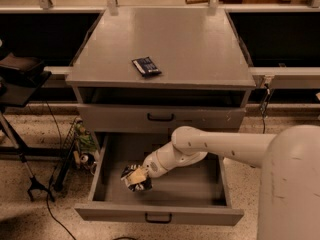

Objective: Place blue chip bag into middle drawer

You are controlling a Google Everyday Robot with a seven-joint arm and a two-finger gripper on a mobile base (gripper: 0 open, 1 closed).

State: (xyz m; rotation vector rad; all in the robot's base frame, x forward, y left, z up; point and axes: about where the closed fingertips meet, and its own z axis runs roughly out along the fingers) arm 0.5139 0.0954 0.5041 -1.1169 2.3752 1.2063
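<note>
My gripper [138,175] is inside the open middle drawer [160,213], at its left front part. It is opening to release the blue chip bag [134,179], a crumpled dark bag with pale patches. The bag hangs low, at or just above the drawer floor; I cannot tell if it touches. My white arm [215,145] reaches in from the right, over the drawer's right half. The drawer is pulled far out, with its small black handle [158,217] at the front centre.
A small flat dark-blue packet [146,66] lies on the grey cabinet top [190,44]. The drawer above [161,118] is closed. A black stand [20,76] and cables stand left of the cabinet. Small items [85,156] sit on the floor by the drawer's left side.
</note>
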